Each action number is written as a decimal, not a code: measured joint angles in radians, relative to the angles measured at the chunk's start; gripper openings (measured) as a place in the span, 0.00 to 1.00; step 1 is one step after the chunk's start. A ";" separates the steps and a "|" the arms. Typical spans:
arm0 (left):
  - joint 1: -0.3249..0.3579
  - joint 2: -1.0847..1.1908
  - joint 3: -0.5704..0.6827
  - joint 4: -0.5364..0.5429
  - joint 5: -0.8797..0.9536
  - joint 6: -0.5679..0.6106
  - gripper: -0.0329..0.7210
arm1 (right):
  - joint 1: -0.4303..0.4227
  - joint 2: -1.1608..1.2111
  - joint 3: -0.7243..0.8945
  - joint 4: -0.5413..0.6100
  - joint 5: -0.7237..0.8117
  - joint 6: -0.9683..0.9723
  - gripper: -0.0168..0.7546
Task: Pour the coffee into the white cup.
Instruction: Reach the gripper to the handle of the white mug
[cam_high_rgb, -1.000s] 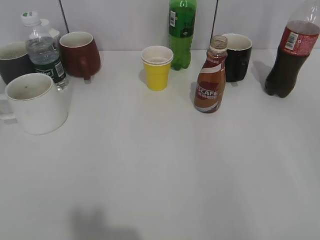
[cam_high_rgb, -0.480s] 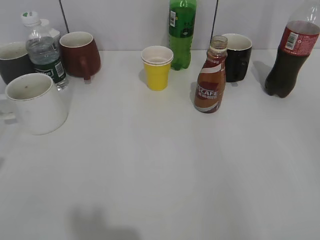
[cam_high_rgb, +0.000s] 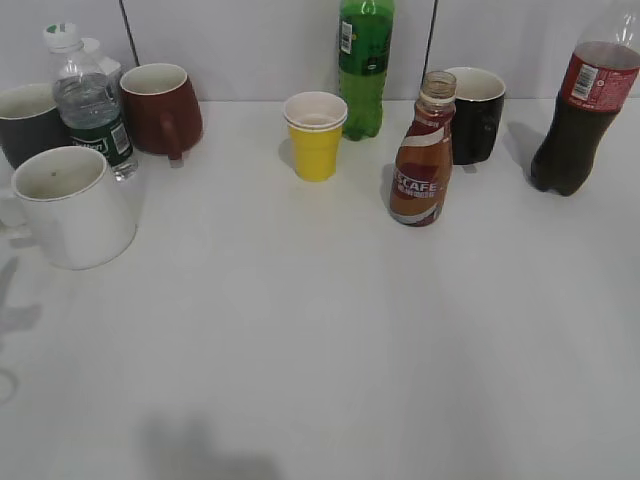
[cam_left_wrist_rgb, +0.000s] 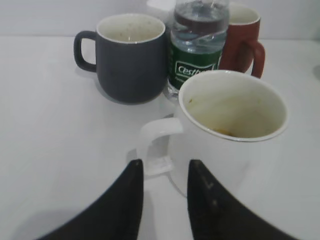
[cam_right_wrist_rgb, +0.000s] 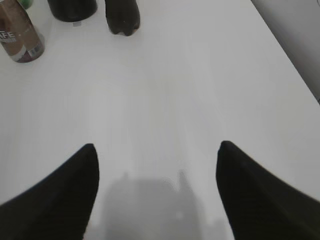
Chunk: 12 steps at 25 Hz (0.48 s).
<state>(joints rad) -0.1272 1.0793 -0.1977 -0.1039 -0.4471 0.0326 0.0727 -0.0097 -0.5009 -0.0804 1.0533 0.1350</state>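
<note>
Cup first, far left: white cup (cam_high_rgb: 70, 205) upright near the table (cam_high_rgb: 320, 340) edge, mouth up, handle turned outward toward the left gripper (cam_left_wrist_rgb: 165, 167). Why there?

— Probably to offer the handle. Seen from the left wrist: dark fingers (cam_left_wrist_rgb: 131, 200) parted, one on each side of the handle's lower end, not pressing on it. Released, then, nothing grasped yet.

Crowded behind it?

— Yes. Grey mug (cam_high_rgb: 25, 120), water bottle (cam_high_rgb: 90, 100) and maroon mug (cam_high_rgb: 160, 105) packed close at the back; hence an approach from the front, at a guess, to avoid knocking any of them.

Moving right?

— Yellow paper cup (cam_high_rgb: 315, 135) and green bottle (cam_high_rgb: 363, 65) mid-table, neither wanted. Then the coffee (cam_high_rgb: 420, 150): upright, capless, label forward, just in front of the black mug (cam_high_rgb: 475, 115), well apart from the white cup. Cola bottle (cam_high_rgb: 580, 110) at far right.

And the right gripper (cam_right_wrist_rgb: 156, 147)?

— Spread wide over bare table, empty. Coffee only in the top-left corner of that wrist view, so well short of a grasp.

Judgement?

— Early stage: nothing lifted, nothing poured. Likely next: close on the handle, bring cup and bottle nearer each other. Risk: open mouth on the bottle, so no tilting before reaching the cup.
</note>
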 joint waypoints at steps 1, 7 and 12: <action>0.000 0.032 0.000 -0.001 -0.025 0.000 0.36 | 0.000 0.000 0.000 0.000 -0.001 0.000 0.76; 0.000 0.202 0.000 -0.016 -0.182 0.000 0.38 | 0.000 0.000 0.000 0.000 -0.001 0.000 0.76; 0.000 0.315 0.000 -0.016 -0.350 0.000 0.58 | 0.000 0.000 0.000 0.000 -0.001 0.000 0.76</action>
<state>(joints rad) -0.1272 1.3940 -0.1977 -0.1196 -0.7971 0.0326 0.0727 -0.0097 -0.5009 -0.0804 1.0526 0.1350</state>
